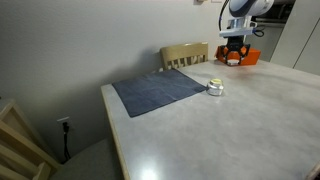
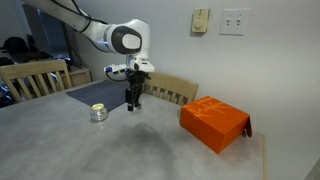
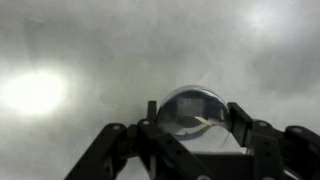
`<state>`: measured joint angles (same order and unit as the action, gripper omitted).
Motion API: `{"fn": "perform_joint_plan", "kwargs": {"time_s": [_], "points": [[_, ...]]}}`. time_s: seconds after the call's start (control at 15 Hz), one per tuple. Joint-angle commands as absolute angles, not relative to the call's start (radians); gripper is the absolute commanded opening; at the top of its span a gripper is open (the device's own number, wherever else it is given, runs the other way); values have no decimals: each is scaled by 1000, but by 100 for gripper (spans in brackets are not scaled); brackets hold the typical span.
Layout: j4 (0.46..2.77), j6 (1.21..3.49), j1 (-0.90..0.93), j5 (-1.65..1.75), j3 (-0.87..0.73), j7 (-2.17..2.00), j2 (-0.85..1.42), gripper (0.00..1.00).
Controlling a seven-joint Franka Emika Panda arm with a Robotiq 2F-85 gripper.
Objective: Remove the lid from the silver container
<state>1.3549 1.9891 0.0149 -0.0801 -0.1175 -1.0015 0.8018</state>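
The silver container (image 2: 99, 112) is a tiny round tin standing on the grey table, its top open and yellowish; it also shows in an exterior view (image 1: 215, 87). My gripper (image 3: 194, 116) is shut on the lid (image 3: 190, 103), a flat round shiny disc held by its edges between the two fingers. In both exterior views the gripper (image 2: 132, 102) (image 1: 233, 55) hangs just above the table, well apart from the tin, between it and the orange box.
An orange rectangular box (image 2: 215, 122) lies on the table beyond the gripper. A blue-grey cloth (image 1: 160, 90) lies beside the tin. Wooden chairs (image 2: 170, 88) stand at the table's edges. A wall is close behind.
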Motion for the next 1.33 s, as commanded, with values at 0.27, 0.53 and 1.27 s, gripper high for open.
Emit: {"fn": "perform_joint_plan", "kwargs": {"time_s": [0.27,0.53,1.27], "points": [[1343,1987,17,-81,-120,-1000,813,69],[1390,2108,14,-102,-111,-996,802,44],[1314,2117,0,-162,-82,-967,951,44]]}}
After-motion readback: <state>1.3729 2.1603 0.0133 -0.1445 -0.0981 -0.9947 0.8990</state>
